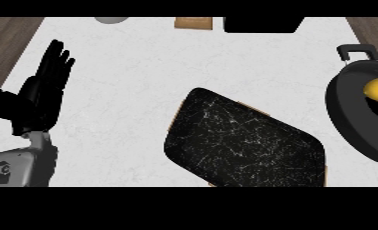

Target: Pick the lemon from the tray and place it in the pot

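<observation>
The lemon (pixel 372 89) is being shown already inside the pot (pixel 347 109) at the frame's right edge, well apart from the left hand (pixel 46 91), which is being rested open, fingers up, at the left, the tray (pixel 244 144) lying bare between

no readable text, labels, brands or numbers, nothing legible on any surface in view
</observation>
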Motion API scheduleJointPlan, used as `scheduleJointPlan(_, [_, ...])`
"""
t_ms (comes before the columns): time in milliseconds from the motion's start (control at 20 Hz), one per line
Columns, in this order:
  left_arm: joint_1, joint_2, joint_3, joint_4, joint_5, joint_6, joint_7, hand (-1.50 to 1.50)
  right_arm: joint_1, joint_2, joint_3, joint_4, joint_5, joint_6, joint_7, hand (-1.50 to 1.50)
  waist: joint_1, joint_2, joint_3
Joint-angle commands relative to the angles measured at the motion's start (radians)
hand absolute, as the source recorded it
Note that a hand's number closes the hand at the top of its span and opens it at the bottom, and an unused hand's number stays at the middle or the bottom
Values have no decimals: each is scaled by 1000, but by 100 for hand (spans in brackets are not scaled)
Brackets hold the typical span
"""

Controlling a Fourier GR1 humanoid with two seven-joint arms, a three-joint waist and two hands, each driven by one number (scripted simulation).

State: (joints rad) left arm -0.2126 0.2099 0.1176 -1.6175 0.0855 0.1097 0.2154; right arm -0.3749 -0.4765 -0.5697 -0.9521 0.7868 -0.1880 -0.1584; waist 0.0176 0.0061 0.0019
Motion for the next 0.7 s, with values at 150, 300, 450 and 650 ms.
scheduleJointPlan(150, [2, -32, -30, -37, -27, 34, 28, 0, -107, -41, -59, 281, -163, 123, -208, -150, 4, 1, 1])
scheduleJointPlan(300, [-29, 8, 22, -7, 6, 9, 26, 0, -129, -17, -130, 280, -279, 157, -305, -150, -5, -1, 1])
scheduleJointPlan(450, [-8, -14, 4, 38, -19, 11, -30, 0, -176, -52, -192, 320, -369, 224, -320, -150, -10, 0, 0])
scheduleJointPlan(650, [-12, 7, 31, 33, 9, -7, -2, 0, -109, -121, -282, 358, -482, 326, -370, -150, -20, -4, -1])
